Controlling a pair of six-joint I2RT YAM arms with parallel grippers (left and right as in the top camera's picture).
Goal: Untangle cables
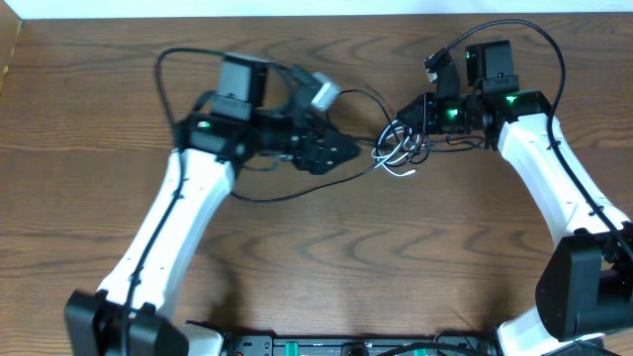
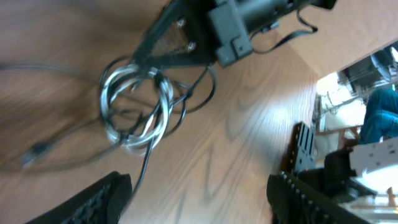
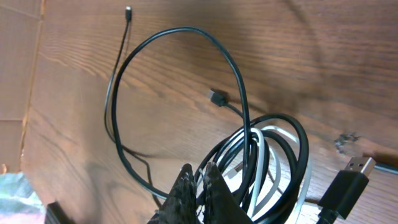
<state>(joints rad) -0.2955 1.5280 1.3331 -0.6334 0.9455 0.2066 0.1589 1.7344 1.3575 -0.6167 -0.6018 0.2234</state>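
Pincers: right pincer (image 3: 198, 169) clamped on the tangled coil of black cable (image 3: 239, 74) and white cable (image 3: 262, 155), held up over the desk (image 1: 316, 247), right of centre; left pincer (image 2: 199, 186) spread wide, empty, just beside the coil. Advised handling: left pincer takes one loose black strand and draws it slowly toward the left edge, with the right grip firm so the loops slip free rather than tighten.

White-shelled arms (image 1: 163, 242), black left hand (image 1: 348, 150) and right hand (image 1: 406, 123), green lights (image 1: 452, 114).
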